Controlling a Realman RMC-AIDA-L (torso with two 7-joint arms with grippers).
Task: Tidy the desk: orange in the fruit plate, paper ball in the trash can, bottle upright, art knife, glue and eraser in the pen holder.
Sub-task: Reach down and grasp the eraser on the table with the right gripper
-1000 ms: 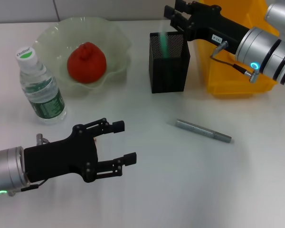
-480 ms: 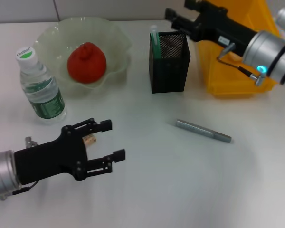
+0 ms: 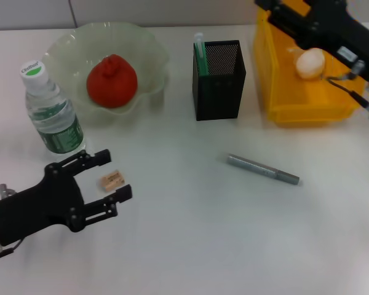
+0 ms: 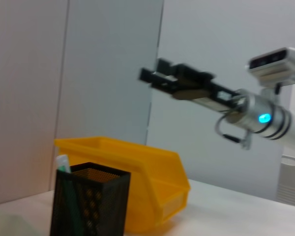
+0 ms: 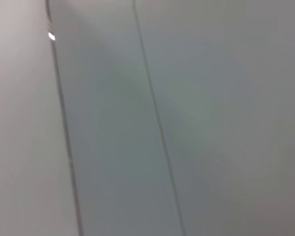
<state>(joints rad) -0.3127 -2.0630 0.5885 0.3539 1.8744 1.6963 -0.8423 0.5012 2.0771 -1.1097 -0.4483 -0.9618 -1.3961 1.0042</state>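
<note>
The orange (image 3: pixel 112 80) lies in the pale-green fruit plate (image 3: pixel 152 50). Left of the plate, the bottle (image 3: pixel 52 117) stands upright. The mint-green art knife (image 3: pixel 200 51) leans inside the black mesh pen holder (image 3: pixel 218 83), also in the left wrist view (image 4: pixel 88 201). On the bare table lie the grey glue (image 3: pixel 262 169) and the small tan eraser (image 3: pixel 111 180). My left gripper (image 3: pixel 115 174) is open, and the eraser shows between its fingers. A white paper ball (image 3: pixel 310 63) sits in the yellow trash can (image 3: pixel 295 106). My right gripper (image 4: pixel 150 71) hangs open and empty over the can.
The trash can (image 4: pixel 152 196) stands right of the pen holder at the table's back edge. A grey wall rises behind the table. The right wrist view shows only that wall.
The art knife dropped into the pen holder. My right gripper drew back to the right, over the trash can. My left gripper slid back toward the front left, uncovering the eraser.
</note>
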